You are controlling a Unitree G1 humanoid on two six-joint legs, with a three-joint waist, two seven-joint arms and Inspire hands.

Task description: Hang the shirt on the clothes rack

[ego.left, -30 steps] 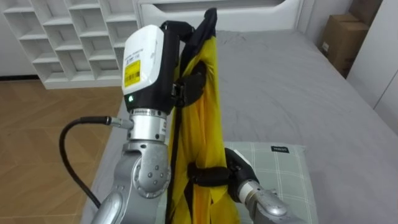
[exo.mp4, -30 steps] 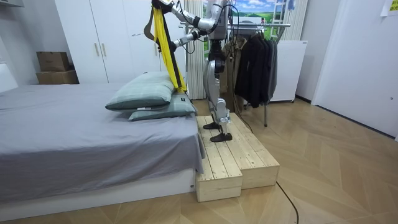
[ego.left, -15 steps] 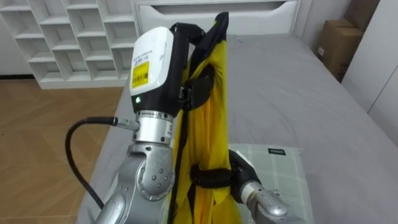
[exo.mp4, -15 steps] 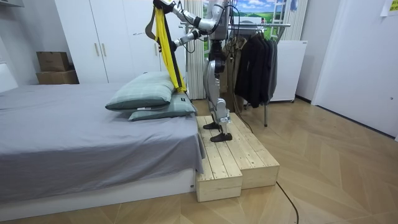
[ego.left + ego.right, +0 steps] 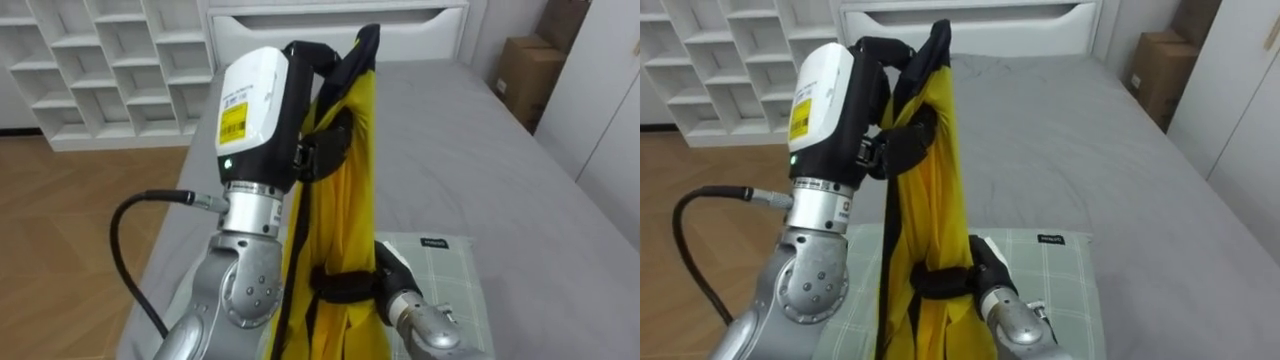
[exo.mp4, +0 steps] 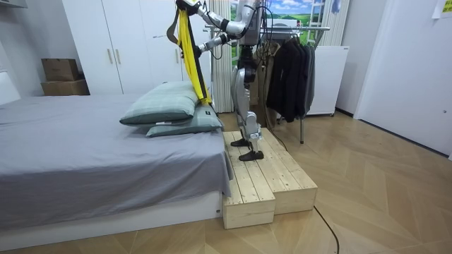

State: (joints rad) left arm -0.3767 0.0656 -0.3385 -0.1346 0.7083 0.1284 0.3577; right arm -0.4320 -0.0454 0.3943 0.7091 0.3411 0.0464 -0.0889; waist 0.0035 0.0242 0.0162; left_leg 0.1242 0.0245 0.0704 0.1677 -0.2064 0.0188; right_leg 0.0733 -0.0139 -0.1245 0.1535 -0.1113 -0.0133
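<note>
A humanoid robot is standing on a low wooden platform (image 6: 265,180) beside the foot end of a bed (image 5: 450,150), leaning its arms out over the pillows (image 6: 166,109). Its left hand (image 5: 300,120) is reaching up high, with its fingers clenching around the top of a yellow garment (image 5: 345,200) with dark edging. The garment is hanging straight down in front of the robot, above the pillows. Lower down, the right hand (image 5: 385,272) is grasping the gathered cloth, its dark fingers (image 5: 340,286) wrapping around it. The hem is possibly brushing the pillows, though this is hard to make out. A clothes rack (image 6: 289,70) of dark clothing is standing just behind the robot.
</note>
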